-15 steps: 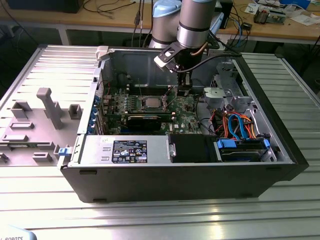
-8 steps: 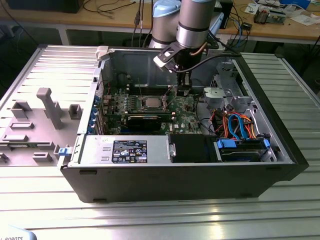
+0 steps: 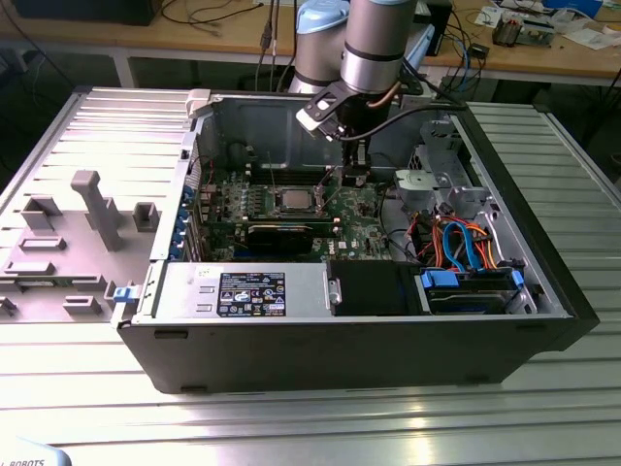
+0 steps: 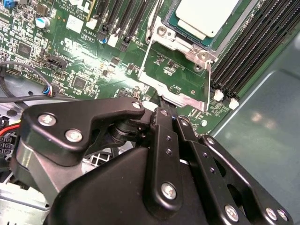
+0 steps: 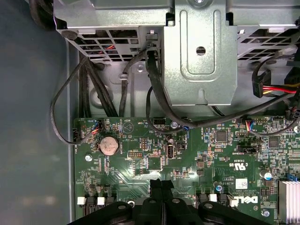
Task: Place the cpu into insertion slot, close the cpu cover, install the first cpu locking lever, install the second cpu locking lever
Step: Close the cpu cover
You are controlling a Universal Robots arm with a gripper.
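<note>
Exterior view puts your arm [image 3: 374, 39] coming straight down into the open computer case [image 3: 349, 345], wrist vertical. The gripper [image 3: 355, 179] hangs low over the green board [image 3: 367, 208] — just to the exterior view's right of the chip [image 3: 295, 201], near it but apart from it.

In both wrist views the two black fingers [image 5: 156, 194] are pressed together with only a thin seam between them, and nothing is pinched. In the first wrist view they point down at bare board, with a round coin battery [image 5: 108, 145] off to one side and a grey metal cage [image 5: 201, 51] with black cables beyond.

The second wrist view gives you the chip itself. Its silvery top sits in the socket [image 4: 174, 96], and the silver cover [image 4: 180, 43] stands open, tilted up toward the gripper. Two thin wire levers [image 4: 144, 58] run along the sides of the socket — you cannot tell whether they are hooked down. The fingertips hover beside the socket's corner, touching neither lever nor frame.
</note>
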